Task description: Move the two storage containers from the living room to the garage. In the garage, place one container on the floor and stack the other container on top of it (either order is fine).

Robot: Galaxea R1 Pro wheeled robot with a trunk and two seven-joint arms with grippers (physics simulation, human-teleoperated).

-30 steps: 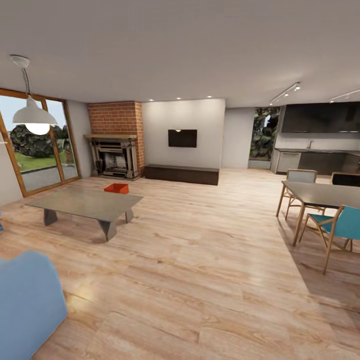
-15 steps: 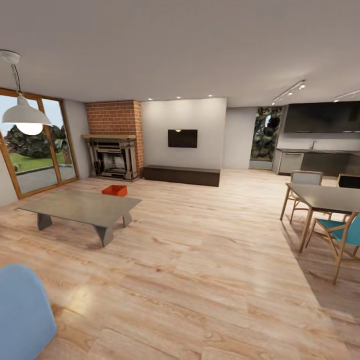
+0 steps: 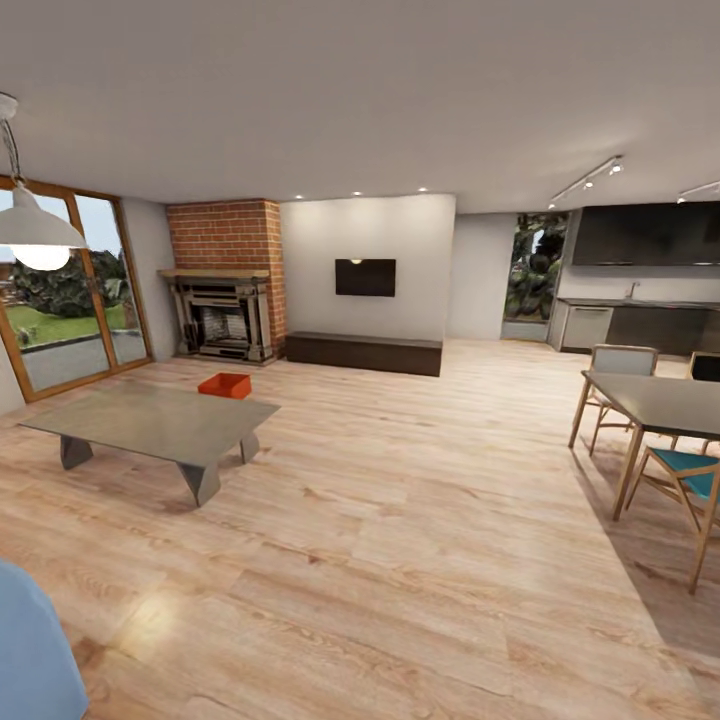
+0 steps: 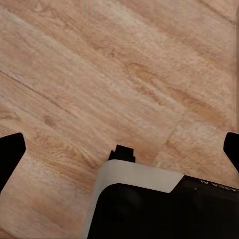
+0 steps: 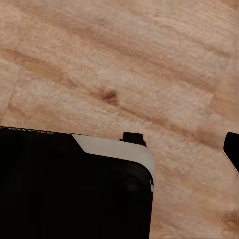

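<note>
I am in the living room, over its light wood-plank floor (image 3: pixel 400 540). One red-orange storage container (image 3: pixel 224 385) lies on that floor just behind the far corner of the grey coffee table (image 3: pixel 150 420), well ahead and to my left. The second container is out of view. In the left wrist view my left gripper (image 4: pixel 119 147) is open over bare planks, a black fingertip (image 4: pixel 10 152) at each side and nothing between them. In the right wrist view my right gripper (image 5: pixel 122 144) also hangs over the planks with one fingertip (image 5: pixel 232 149) far out; it holds nothing.
A blue sofa corner (image 3: pixel 25 650) is near on the left. The dining table (image 3: pixel 665 400) and chairs (image 3: pixel 690 480) stand on the right. A brick fireplace (image 3: pixel 225 290), black TV (image 3: pixel 365 277) and low dark bench (image 3: pixel 365 352) line the far wall. Glass doors (image 3: pixel 70 320) are at left.
The whole view has advanced into the room: the sofa corner slides out at the lower left, and the dining set drifts right. The container has not been touched.
</note>
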